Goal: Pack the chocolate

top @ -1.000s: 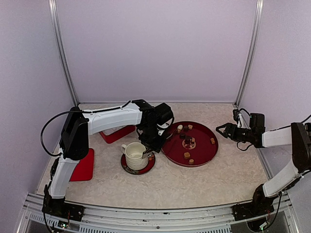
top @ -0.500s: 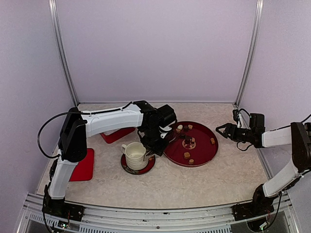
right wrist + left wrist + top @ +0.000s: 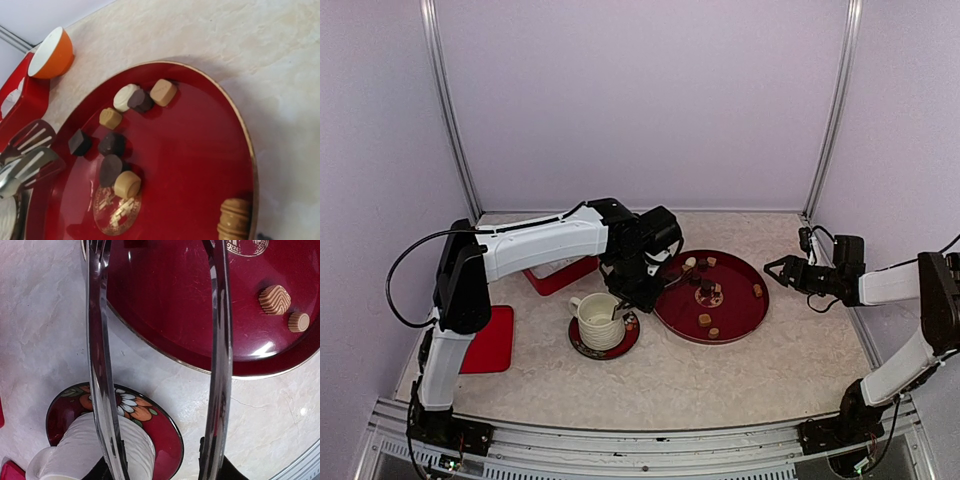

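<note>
Several pieces of chocolate (image 3: 112, 144), dark, tan and white, lie on the round red tray (image 3: 200, 150); two tan ones (image 3: 274, 299) sit near its rim. My left gripper (image 3: 638, 298) is shut on metal tongs (image 3: 100, 365), whose two arms stand apart above the gap between the tray (image 3: 175, 300) and the white cup (image 3: 598, 318). The tongs' tips (image 3: 30, 160) hang at the tray's left edge, and nothing shows between the arms. The cup stands on a flowered saucer (image 3: 165, 430). My right gripper (image 3: 772, 268) is open and hovers just right of the tray (image 3: 740, 310).
A red holder (image 3: 560, 275) lies behind the cup, and a flat red pad (image 3: 492, 340) lies at the left. An orange bowl (image 3: 52, 55) stands beyond the tray's far left side. Metal frame posts stand at the back corners.
My left gripper has risen a little, and the tongs' arms have spread wider. The right arm has stayed still.
</note>
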